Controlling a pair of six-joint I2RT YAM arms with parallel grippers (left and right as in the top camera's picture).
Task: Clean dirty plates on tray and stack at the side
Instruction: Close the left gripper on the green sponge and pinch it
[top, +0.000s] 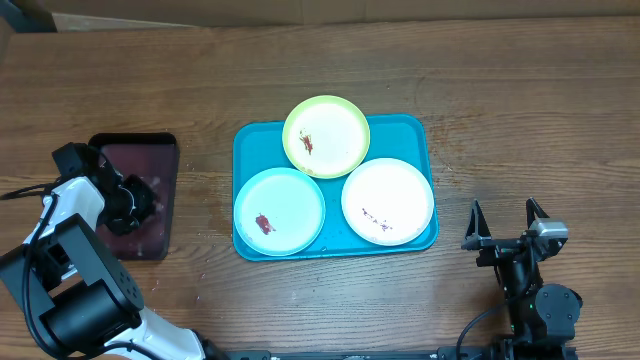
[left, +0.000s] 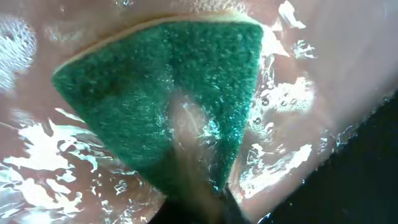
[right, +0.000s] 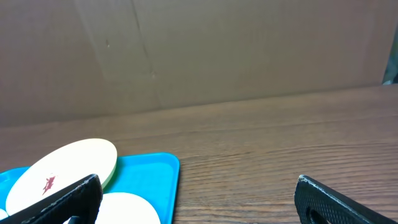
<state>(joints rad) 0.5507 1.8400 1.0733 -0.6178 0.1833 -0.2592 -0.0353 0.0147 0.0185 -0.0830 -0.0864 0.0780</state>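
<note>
Green sponge (left: 143, 93) lies wet under the left jaws, grip unclear; right jaws gape empty near the tray (top: 405, 133).

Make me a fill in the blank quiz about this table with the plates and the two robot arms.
The turquoise tray holds ___ plates. The plate nearest the right gripper is the ___ one. The left wrist camera looks at a ___ sponge on a wet surface. The right gripper is ___.
Missing words: three, white, green, open.
</note>
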